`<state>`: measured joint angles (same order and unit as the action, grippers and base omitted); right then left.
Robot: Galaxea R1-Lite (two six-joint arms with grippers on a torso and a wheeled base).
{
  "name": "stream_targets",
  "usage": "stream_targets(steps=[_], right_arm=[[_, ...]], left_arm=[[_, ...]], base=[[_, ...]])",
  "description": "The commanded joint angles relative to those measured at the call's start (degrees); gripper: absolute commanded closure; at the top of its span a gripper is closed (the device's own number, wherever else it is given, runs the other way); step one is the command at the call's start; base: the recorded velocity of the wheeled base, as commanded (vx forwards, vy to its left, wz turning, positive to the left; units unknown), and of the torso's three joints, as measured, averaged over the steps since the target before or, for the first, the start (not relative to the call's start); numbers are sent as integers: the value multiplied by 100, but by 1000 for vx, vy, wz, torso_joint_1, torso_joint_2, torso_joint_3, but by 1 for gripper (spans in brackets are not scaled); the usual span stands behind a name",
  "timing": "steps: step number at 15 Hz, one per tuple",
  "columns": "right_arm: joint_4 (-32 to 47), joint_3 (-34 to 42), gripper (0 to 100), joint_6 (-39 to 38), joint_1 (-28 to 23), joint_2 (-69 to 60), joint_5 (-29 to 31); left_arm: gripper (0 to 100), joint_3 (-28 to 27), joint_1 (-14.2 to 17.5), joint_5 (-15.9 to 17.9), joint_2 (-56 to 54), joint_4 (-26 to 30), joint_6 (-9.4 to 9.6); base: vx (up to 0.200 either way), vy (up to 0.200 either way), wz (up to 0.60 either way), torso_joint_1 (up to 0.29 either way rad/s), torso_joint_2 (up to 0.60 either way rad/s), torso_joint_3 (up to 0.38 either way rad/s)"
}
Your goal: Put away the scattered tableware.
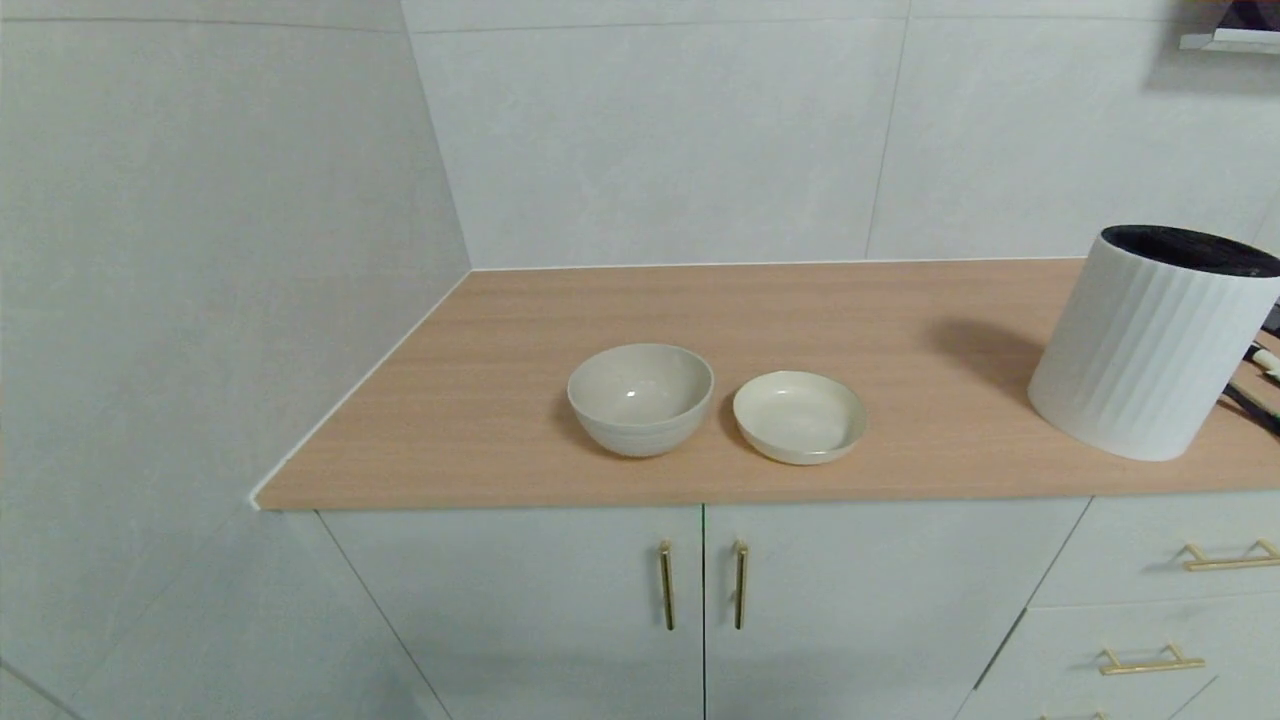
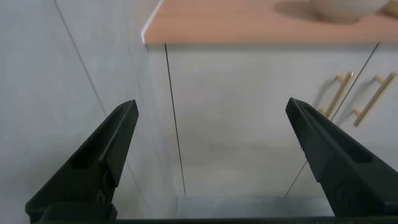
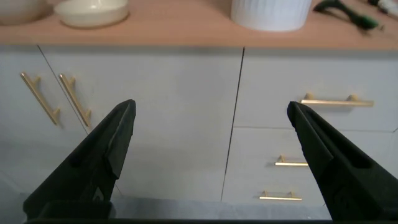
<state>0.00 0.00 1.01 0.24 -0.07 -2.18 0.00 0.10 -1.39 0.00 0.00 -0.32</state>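
Bowl (image 1: 640,398) beside dish (image 1: 800,416), ribbed canister (image 1: 1150,350) cropped at edge, utensils (image 1: 1256,411) half hidden

A light wooden bench (image 1: 520,330) runs into a corner of pale grey tiled wall (image 1: 650,130). At its right end stands a white ribbed cylindrical container with a black top (image 1: 1150,350). Below are two white cabinet doors (image 1: 520,610), their slim upright gold bar handles (image 1: 666,585) side by side at the centre seam. To their right are white drawers (image 1: 1130,550) with horizontal gold handles (image 1: 1232,556).
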Motion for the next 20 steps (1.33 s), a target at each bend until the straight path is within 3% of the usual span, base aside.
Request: stream_targets(steps=[1, 12, 20], right_arm=[[0, 0, 0, 4, 2, 7, -2], [0, 0, 0, 4, 2, 7, -2], [0, 0, 0, 4, 2, 7, -2]], left_arm=[[0, 0, -1, -2, 0, 0, -3], [0, 0, -1, -2, 0, 0, -3], [0, 0, -1, -2, 0, 0, -3]], base=[[0, 0, 0, -212, 505, 310], [0, 0, 0, -180, 482, 294], [0, 0, 0, -99, 376, 270]])
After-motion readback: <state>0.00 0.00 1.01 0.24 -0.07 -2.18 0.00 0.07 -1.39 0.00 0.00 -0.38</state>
